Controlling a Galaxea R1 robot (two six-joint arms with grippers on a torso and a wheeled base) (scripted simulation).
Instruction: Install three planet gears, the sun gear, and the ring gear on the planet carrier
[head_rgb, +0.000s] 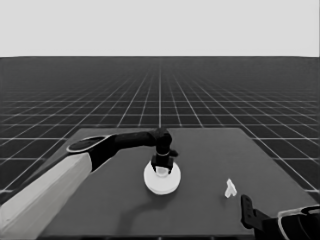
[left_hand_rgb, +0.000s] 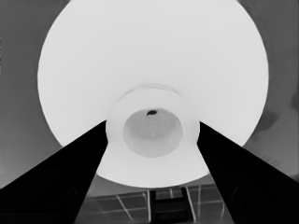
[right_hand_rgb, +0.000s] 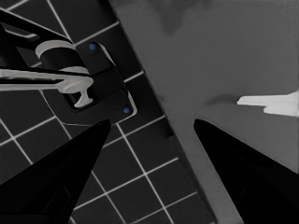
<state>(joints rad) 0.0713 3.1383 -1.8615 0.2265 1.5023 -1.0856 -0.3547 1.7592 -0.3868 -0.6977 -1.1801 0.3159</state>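
The larger round part (head_rgb: 162, 181), white with a raised centre hub, sits at the middle of the table. In the left wrist view the larger round part (left_hand_rgb: 149, 60) fills the picture. My left gripper (head_rgb: 163, 168) reaches down onto it from the left. Its two black fingers (left_hand_rgb: 79, 163) press against opposite sides of the hub (left_hand_rgb: 152, 140), so the left gripper (left_hand_rgb: 152, 127) is shut on it. The smaller round part and the small gears are hidden from view. My right gripper (head_rgb: 246, 204) waits at the lower right corner, and the right gripper (right_hand_rgb: 152, 122) stands open with nothing between its fingers.
A thin white piece (head_rgb: 230, 188) lies on the table's right side, near the parked right arm, and the thin white piece (right_hand_rgb: 275, 103) also shows in the right wrist view. Dark machinery (right_hand_rgb: 93, 84) with blue lights sits past the table's edge (right_hand_rgb: 187, 140).
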